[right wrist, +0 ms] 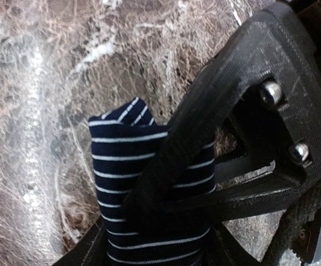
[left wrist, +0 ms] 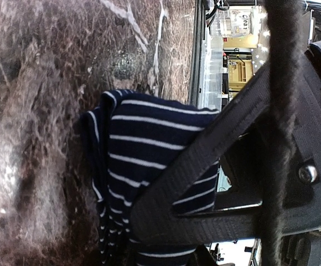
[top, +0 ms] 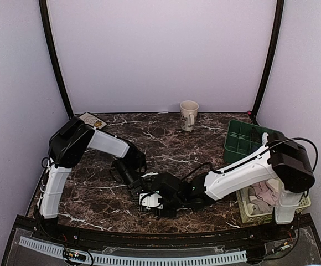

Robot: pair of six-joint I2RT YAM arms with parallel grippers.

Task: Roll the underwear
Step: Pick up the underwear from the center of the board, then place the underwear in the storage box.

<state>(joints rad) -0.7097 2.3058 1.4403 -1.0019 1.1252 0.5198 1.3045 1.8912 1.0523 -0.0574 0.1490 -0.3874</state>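
Observation:
The dark navy underwear with thin white stripes (left wrist: 144, 138) lies bunched in a folded roll on the marble table and also shows in the right wrist view (right wrist: 124, 160). My left gripper (left wrist: 160, 244) is shut on one end of it, one finger (left wrist: 193, 166) lying across the cloth. My right gripper (right wrist: 149, 233) is closing on the other end, its finger (right wrist: 177, 160) across the stripes. In the top view both grippers meet near the front middle, the left (top: 140, 185) and the right (top: 163, 195), hiding the garment. Pink cloth (top: 263, 194) lies in the basket at right.
A beige mug (top: 189, 114) stands at the back middle. A green tray (top: 242, 139) sits at the right, with a cream basket (top: 249, 213) in front of it. A small card (top: 92, 121) lies at the back left. The table's front edge is close in front of the grippers.

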